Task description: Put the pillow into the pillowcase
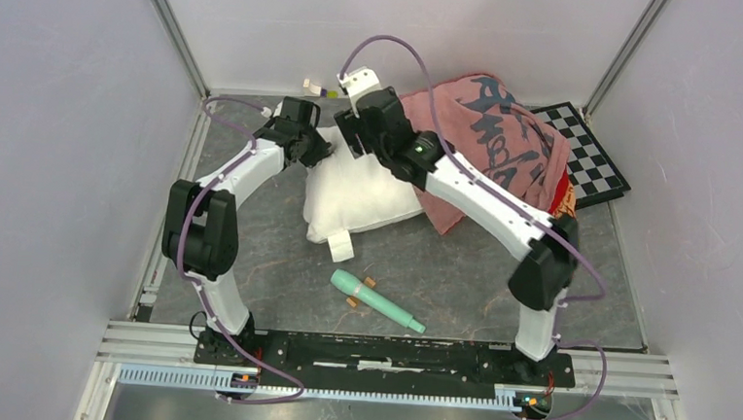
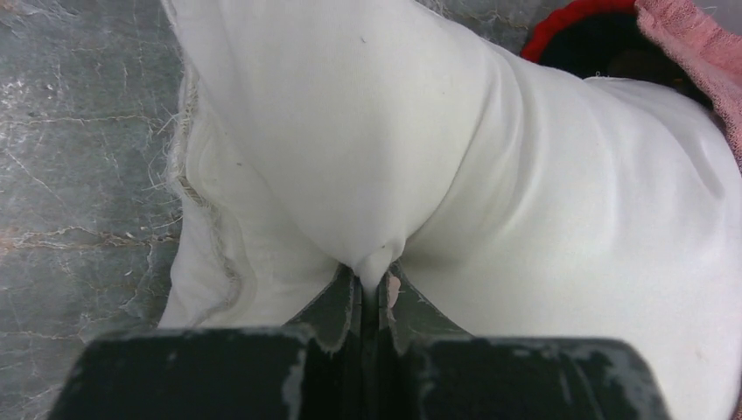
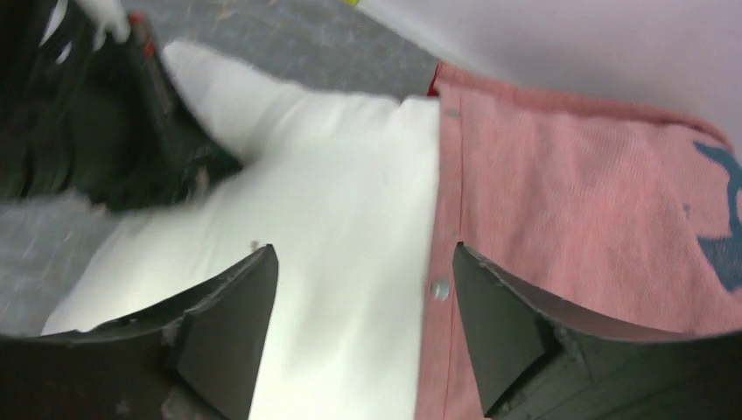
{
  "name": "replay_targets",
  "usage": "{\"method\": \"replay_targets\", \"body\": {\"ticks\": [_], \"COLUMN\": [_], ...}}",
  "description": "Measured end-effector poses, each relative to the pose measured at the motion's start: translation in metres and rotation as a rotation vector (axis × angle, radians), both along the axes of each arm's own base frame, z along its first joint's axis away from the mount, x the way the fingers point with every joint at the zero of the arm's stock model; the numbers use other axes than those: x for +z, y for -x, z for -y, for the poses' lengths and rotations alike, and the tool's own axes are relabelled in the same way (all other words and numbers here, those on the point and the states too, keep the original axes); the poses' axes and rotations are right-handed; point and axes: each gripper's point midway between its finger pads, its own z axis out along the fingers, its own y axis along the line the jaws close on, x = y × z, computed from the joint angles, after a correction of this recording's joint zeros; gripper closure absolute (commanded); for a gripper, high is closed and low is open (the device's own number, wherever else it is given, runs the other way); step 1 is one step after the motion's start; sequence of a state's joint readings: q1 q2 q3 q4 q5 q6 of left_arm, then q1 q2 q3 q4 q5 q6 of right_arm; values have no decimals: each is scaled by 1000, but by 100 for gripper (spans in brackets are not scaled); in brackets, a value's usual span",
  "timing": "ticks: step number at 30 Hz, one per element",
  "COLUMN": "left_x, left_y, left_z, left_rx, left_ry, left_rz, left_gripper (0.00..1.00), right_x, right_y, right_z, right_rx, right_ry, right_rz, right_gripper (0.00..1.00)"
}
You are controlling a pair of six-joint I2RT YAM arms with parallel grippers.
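L end effector (image 2: 372, 282) clamped on pillow (image 2: 525, 219), R end effector (image 3: 360, 262) apart; checkerboard (image 1: 596, 167) by pillowcase (image 3: 569, 201), teal tool (image 1: 377, 301) nr

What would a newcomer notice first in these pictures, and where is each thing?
The puffy white pillow lies mid-table, its right end at the mouth of the pinkish-red pillowcase with dark brush marks. The left pincer is shut on a pinch of the pillow's cloth, while the right pincer hangs open over the pillowcase's hem. A mint-green tool lies in front of the pillow.
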State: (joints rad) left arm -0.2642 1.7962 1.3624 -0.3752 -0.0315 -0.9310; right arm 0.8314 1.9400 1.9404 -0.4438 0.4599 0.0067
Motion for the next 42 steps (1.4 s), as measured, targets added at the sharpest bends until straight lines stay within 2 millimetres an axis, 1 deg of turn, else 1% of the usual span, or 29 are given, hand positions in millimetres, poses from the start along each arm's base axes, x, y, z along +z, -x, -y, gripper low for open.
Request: {"method": "replay_targets", "body": {"ticks": [1,3,4,5,7,9,11,12,15,17,19,21,22,24,25,26,28,29,30,31,33,34,36,37,38,40,42], "left_x": [1,3,4,5,5,6,7,6,7,8,8,10,11,14,16,17,21,25,31,38,60,72,88,94,97,92,73], "left_y": [-1,-1,-1,-1,-1,0,0,0,0,0,1,1,2,3,3,3,7,11,15,19,32,41,61,73,85,106,124], "left_z": [0,0,0,0,-1,-2,-2,-3,-4,-4,-4,-5,-6,-7,-8,-9,-13,-17,-19,-23,-29,-32,-38,-40,-42,-43,-40], "left_rx": [-1,-3,-5,-8,-14,-22,-30,-31,-39,-45,-53,-63,-70,-85,-92,-101,-119,-126,-137,-144,-155,-162,-173,-180,-187,-207,-242], "left_ry": [1,0,-2,-5,-17,-28,-37,-42,-53,-58,-67,-77,-85,-102,-113,-127,-158,-180,-198,-215,-243,-255,-279,-288,-301,-323,-354], "left_rz": [2,4,3,3,1,0,1,1,2,4,3,0,-2,-3,-1,-1,1,0,7,16,58,84,123,141,152,149,107], "left_gripper": [98,97,97,97,97,97,95,95,90,86,81,74,67,51,41,32,12,5,1,0,0,0,0,0,0,0,0], "right_x": [1,2,0,-4,-17,-41,-72,-87,-139,-161,-174,-183,-187,-194,-198,-201,-208,-210,-211,-212,-211,-210,-205,-202,-199,-192,-186], "right_y": [10,36,52,63,85,104,118,123,135,138,137,132,129,122,118,116,111,109,107,106,103,101,98,97,94,91,90], "right_z": [6,22,35,48,81,111,134,142,159,166,170,173,173,173,175,175,176,177,177,178,181,183,184,184,184,182,182], "right_rx": [3,11,9,-2,-38,-82,-118,-131,-158,-169,-183,-204,-215,-236,-253,-259,-278,-287,-294,-304,-320,-331,-345,-350,-359,-369,-374], "right_ry": [3,3,-7,-1,-4,-1,19,36,104,131,138,136,136,134,139,142,150,153,156,159,164,165,166,166,159,145,138], "right_rz": [-6,-18,-21,-30,-40,-56,-85,-103,-169,-196,-203,-203,-202,-199,-196,-195,-190,-187,-181,-175,-163,-157,-143,-136,-129,-120,-117], "right_gripper": [18,18,17,17,15,11,7,5,2,2,2,2,2,2,3,5,7,10,13,18,32,43,64,71,79,91,100]}}
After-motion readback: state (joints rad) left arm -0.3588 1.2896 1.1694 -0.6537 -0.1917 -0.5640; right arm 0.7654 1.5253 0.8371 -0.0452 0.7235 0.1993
